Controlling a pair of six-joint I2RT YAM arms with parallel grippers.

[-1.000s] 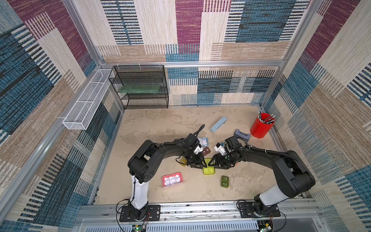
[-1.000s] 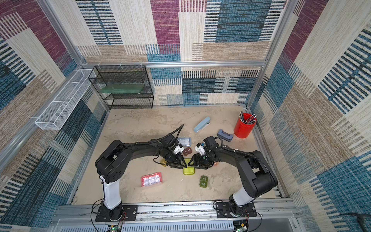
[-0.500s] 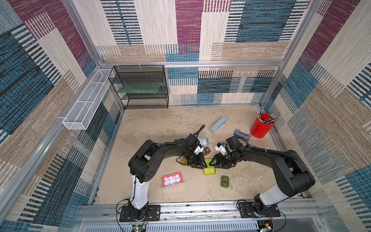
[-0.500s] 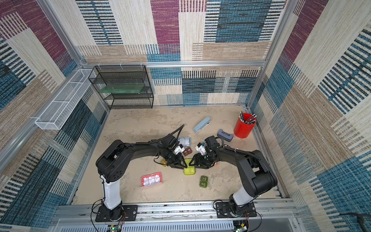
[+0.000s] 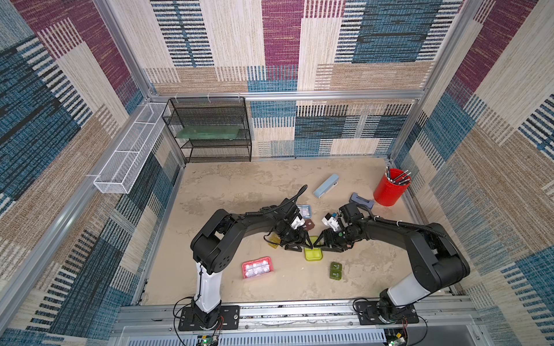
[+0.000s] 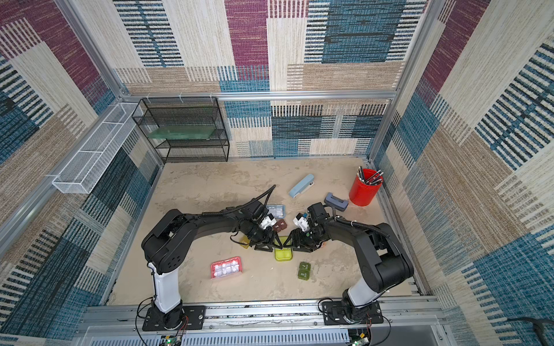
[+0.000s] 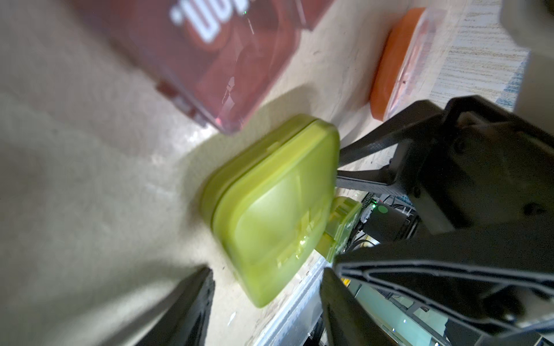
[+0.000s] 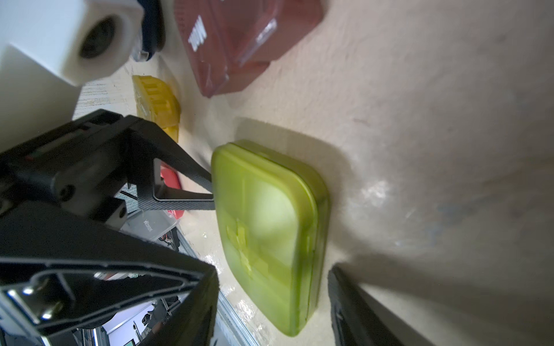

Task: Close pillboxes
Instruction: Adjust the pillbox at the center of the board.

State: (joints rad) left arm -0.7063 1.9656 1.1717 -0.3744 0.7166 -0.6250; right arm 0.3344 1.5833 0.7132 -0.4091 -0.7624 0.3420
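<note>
Your two end effectors meet over the yellow-green pillbox (image 5: 314, 254) at the middle of the tabletop (image 5: 239, 185), where its lid lies flat on its base in both wrist views. The left end effector (image 5: 299, 247) and the right end effector (image 5: 328, 247) both stand spread, and neither pinches anything. They flank the box from opposite sides, apparently so that it cannot slide while the lid is pressed home. One left finger (image 8: 195, 205) touches the box's edge. The brown pillbox (image 7: 227, 60) lies just beside it, with the orange pillbox (image 7: 401, 60) and the amber pillbox (image 8: 156, 99) near. White lettering on the brown lid is cropped and turned, so it cannot be read. The marks on the dark green pillbox (image 5: 335, 270) are too small to read.
</note>
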